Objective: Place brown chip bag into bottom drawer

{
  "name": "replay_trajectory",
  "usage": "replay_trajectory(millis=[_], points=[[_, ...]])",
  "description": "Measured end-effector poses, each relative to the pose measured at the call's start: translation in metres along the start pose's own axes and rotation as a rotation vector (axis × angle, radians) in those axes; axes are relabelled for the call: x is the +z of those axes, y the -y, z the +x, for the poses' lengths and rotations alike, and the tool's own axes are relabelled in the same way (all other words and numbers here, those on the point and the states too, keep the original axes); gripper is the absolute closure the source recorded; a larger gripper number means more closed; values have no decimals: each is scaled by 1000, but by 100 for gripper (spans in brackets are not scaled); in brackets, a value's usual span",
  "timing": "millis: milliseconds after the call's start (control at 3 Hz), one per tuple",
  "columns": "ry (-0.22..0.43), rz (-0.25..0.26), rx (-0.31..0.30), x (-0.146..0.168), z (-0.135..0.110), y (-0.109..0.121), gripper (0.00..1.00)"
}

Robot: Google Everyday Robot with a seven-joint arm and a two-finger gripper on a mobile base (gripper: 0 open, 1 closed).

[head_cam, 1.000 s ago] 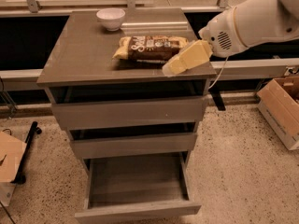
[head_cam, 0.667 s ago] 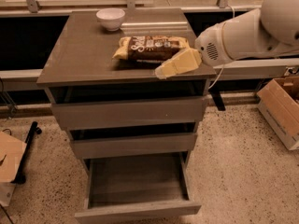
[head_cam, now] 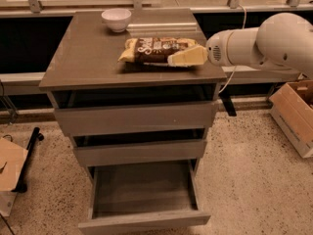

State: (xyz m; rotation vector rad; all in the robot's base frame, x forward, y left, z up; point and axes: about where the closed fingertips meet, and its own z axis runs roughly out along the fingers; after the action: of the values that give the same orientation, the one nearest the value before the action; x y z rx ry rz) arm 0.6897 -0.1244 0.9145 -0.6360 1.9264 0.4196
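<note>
The brown chip bag (head_cam: pixel 154 50) lies flat on the cabinet top (head_cam: pixel 83 58), dark brown in the middle with white lettering and pale yellow ends. My gripper (head_cam: pixel 172 61) reaches in from the right at the end of the white arm (head_cam: pixel 254 45). Its pale finger (head_cam: pixel 188 57) lies against the bag's front right edge. The bottom drawer (head_cam: pixel 142 199) is pulled out and its shallow tray holds nothing. The two drawers above it are partly open.
A white bowl (head_cam: pixel 116 19) stands at the back of the cabinet top. A cardboard box (head_cam: pixel 297 114) sits on the floor at the right. Flat cardboard (head_cam: pixel 9 168) and a dark bar lie on the floor at the left. A railing runs behind the cabinet.
My gripper has moved left and towards the back, from just off the bag's front right corner to lie against the bag's right end. The bag and drawer have not moved.
</note>
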Motion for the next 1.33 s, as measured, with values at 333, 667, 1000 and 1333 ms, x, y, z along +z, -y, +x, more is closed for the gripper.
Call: replay_trajectory(millis=[333,667,1000,1333], points=[[23,21,8,25,-7,28,0],[14,15,22,52,-6,46,0],[-10,-7,54,83,3,53,0],[-42,-27,92,103,18,53,0]])
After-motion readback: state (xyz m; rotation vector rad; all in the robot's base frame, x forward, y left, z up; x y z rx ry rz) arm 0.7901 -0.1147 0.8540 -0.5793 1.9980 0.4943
